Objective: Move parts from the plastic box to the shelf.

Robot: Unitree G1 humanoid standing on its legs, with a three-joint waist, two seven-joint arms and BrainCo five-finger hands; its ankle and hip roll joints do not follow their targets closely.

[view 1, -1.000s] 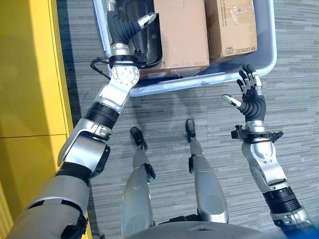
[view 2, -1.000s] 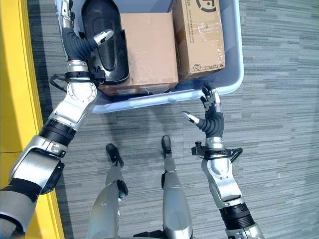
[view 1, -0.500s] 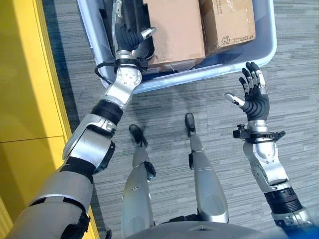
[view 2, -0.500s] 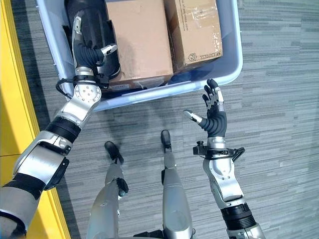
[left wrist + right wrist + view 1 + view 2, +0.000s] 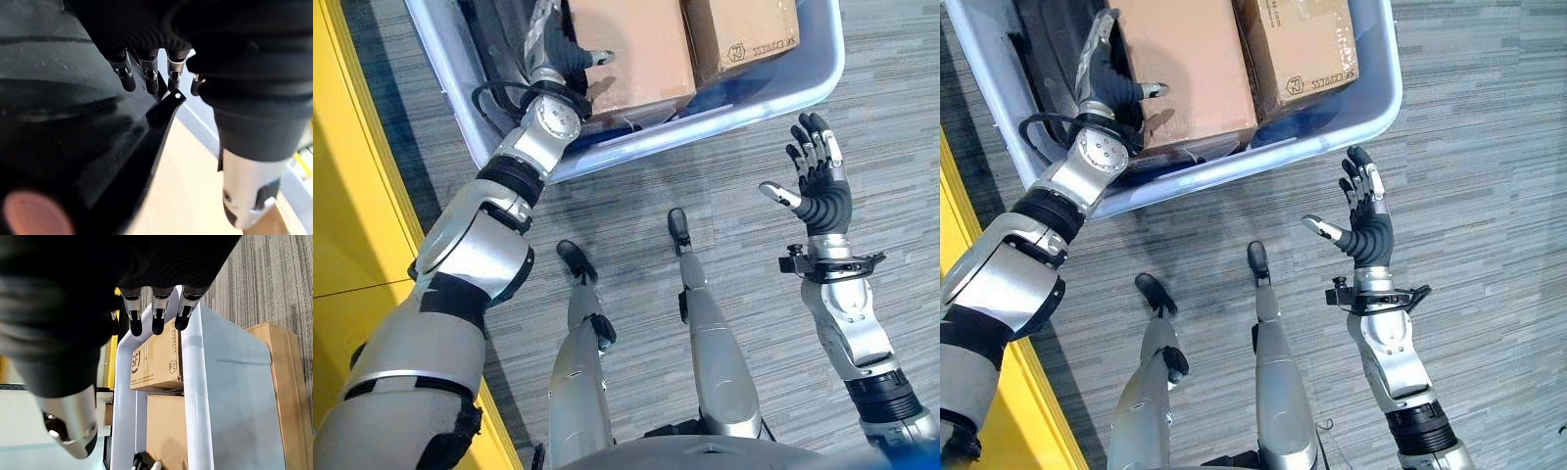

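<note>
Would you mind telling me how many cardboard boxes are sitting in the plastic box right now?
2. The larger cardboard box sits mid-bin beside the black part that the left robot hand reaches onto; the smaller cardboard box is on its right. More may be hidden underneath.

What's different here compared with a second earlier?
The left hand has reached deeper into the plastic box, along the black part beside the cardboard boxes. The view itself shifted. The right hand stays open outside the box, holding nothing.

Grey striped carpet (image 5: 724,186) covers the floor — its lines run slantwise across both eye views. A tall yellow panel (image 5: 352,166) stands along the 9 o'clock side.
</note>
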